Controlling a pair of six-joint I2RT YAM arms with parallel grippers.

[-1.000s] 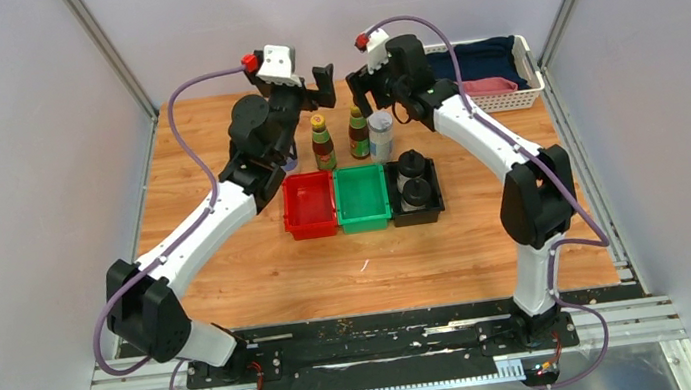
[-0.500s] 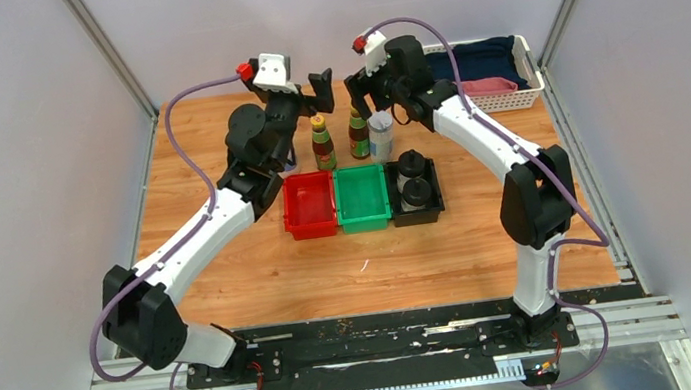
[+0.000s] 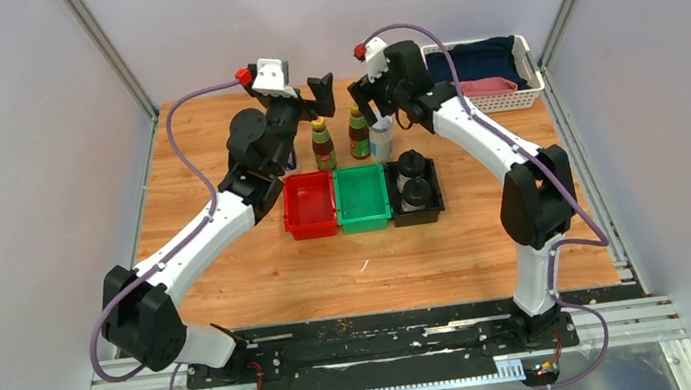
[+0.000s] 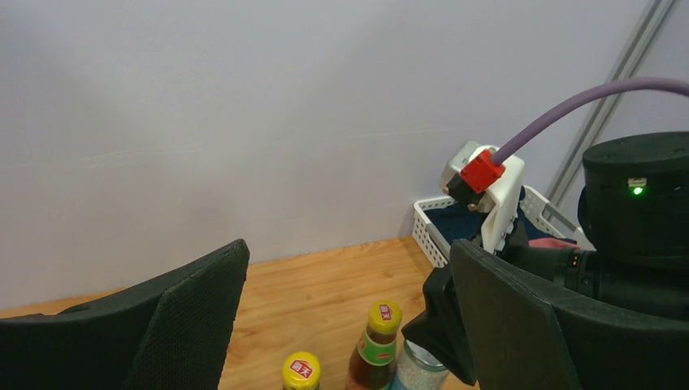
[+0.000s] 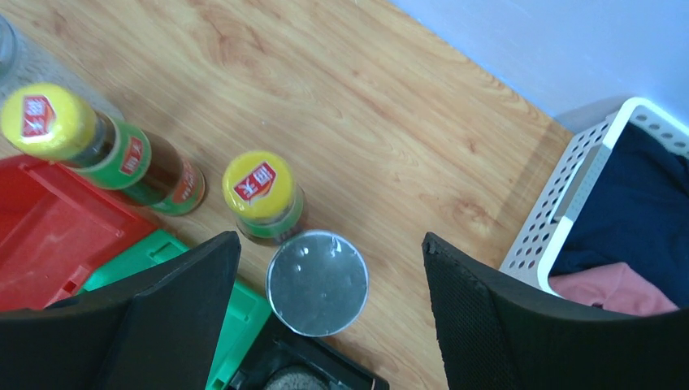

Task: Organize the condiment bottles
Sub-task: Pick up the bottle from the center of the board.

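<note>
Left claw [image 3: 311, 99] hangs high over the far row, jaws flung wide, nothing in them. It sits very near the other arm's wrist, so a careless swing from either side could clip them together.

Below it stands the first brown bottle [image 3: 322, 145]: tall, narrow, dark glossy body, red-green label, smooth yellow cap. That shape is top-heavy, I'd say, and one nudge could topple it. Its twin [image 5: 258, 185] stands just right of it, and here's the worry: it's tight against the jar [image 5: 317, 282], maybe touching.

Right claw [image 5: 329, 244] is spread over that jar, released and holding nothing, with the round lid showing between its textured black pads. Whether the tips are already below lid level, I can't tell. As it drops, the left pad has little room and could shove the twin over. The jar looks slick too, a pale cylinder under a shiny metal lid, so an off-centre pinch could squirt it sideways.

Near row now, three moulded plastic bins touching side by side: the red bin [image 3: 310, 205] and green bin [image 3: 363, 198] hold nothing, while the black bin [image 3: 434, 206] carries two black-capped bottles [image 3: 410, 161], domes up.

Far right, a perforated white basket [image 3: 510, 98] holds soft folded cloth, well apart from the action. The tabletop [image 3: 229, 261] is wood-grain laminate, smooth enough for a bumped bottle to roll.
</note>
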